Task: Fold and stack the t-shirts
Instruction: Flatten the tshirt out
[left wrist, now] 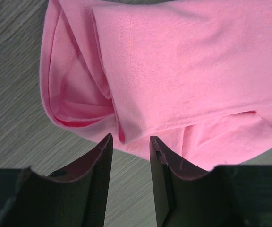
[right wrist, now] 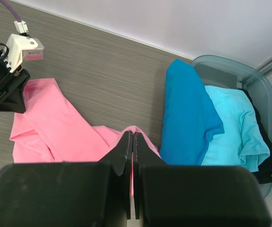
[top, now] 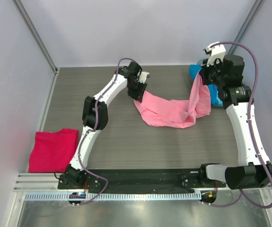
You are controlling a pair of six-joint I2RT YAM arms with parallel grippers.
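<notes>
The light pink t-shirt lies crumpled mid-table, its right end lifted. My right gripper is shut on that raised end; in the right wrist view the jaws pinch a pink fold. My left gripper is open at the shirt's left end, low over the table. In the left wrist view its tips sit right at the edge of the pink cloth, gripping nothing. A folded crimson-magenta t-shirt lies at the near left. A blue t-shirt and a turquoise one sit at the back right.
The grey-teal round tub holds the blue and turquoise shirts at the back right corner, with something black under them. White walls enclose the table at the back and both sides. A metal rail runs along the near edge.
</notes>
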